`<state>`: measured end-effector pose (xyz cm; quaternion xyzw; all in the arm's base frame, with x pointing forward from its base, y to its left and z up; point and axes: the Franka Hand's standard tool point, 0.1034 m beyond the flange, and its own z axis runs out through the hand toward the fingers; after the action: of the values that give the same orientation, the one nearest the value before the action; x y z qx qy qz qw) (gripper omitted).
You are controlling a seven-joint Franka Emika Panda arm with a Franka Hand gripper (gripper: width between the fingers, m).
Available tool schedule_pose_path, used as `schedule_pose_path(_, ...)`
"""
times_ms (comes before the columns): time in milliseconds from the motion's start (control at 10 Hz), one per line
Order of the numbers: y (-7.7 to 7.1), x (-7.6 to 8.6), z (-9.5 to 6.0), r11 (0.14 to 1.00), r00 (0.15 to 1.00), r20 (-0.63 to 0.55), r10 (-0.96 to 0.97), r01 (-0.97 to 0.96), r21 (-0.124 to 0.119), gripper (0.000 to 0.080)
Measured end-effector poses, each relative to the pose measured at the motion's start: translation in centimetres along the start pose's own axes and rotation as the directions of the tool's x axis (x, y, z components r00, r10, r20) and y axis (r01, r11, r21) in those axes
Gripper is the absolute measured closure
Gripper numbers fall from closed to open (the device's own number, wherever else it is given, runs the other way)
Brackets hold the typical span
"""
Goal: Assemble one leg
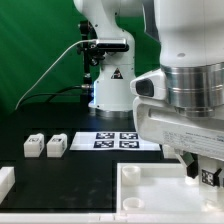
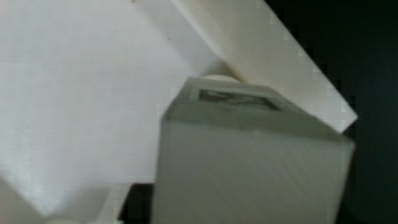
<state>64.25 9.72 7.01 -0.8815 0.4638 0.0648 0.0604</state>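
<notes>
My gripper (image 1: 206, 174) hangs low over the large white tray-like part (image 1: 150, 186) at the exterior view's right. In the wrist view the gripper (image 2: 249, 214) is shut on a leg (image 2: 249, 150), a white blocky peg that fills the space between the jaws, with its black-and-white tag (image 2: 240, 97) at the far end. The leg's far end is close to the tray's raised rim (image 2: 267, 55), over its flat white face (image 2: 80, 100). I cannot tell whether they touch. Two more legs (image 1: 33, 146) (image 1: 56, 146) stand side by side on the black table at the exterior view's left.
The marker board (image 1: 118, 140) lies flat on the table in front of the robot's base (image 1: 108, 90). Another white part (image 1: 5, 180) shows at the lower left edge of the exterior view. A green backdrop stands behind.
</notes>
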Motion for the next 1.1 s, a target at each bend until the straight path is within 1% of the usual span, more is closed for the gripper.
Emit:
schedule_pose_path(100, 0.3, -0.2, 0.0, 0.981, 0.981, -0.002, 0.193, -0.193, -0.003, 0.0507)
schedule_pose_path(200, 0.2, -0.8, 0.1, 0.96, 0.96, 0.0, 0.28, -0.28, -0.014, 0.0507)
schedule_pose_path(300, 0.2, -0.8, 0.2, 0.955, 0.955, 0.0, 0.298, -0.298, -0.014, 0.0507)
schedule_pose_path(400, 0.2, -0.8, 0.2, 0.956, 0.956, 0.0, 0.293, -0.293, -0.014, 0.0417)
schedule_pose_path(500, 0.2, -0.8, 0.2, 0.956, 0.956, 0.001, 0.292, -0.292, -0.015, 0.0279)
schedule_pose_path(600, 0.2, -0.8, 0.2, 0.956, 0.956, 0.001, 0.292, -0.292, -0.015, 0.0279)
schedule_pose_path(700, 0.2, -0.8, 0.3, 0.956, 0.957, 0.001, 0.292, -0.292, -0.015, 0.0179)
schedule_pose_path(800, 0.2, -0.8, 0.3, 0.97, 0.971, 0.001, 0.241, -0.241, -0.015, 0.0156)
schedule_pose_path(900, 0.2, -1.5, 0.1, 0.987, 0.988, -0.002, 0.155, -0.155, -0.037, 0.0156)
schedule_pose_path(1000, -0.3, -2.1, -0.4, 0.996, 0.997, -0.009, 0.078, -0.078, -0.038, 0.0151)
schedule_pose_path(1100, -0.7, -2.4, -0.9, 0.949, 0.95, -0.038, -0.309, 0.306, -0.07, 0.015)
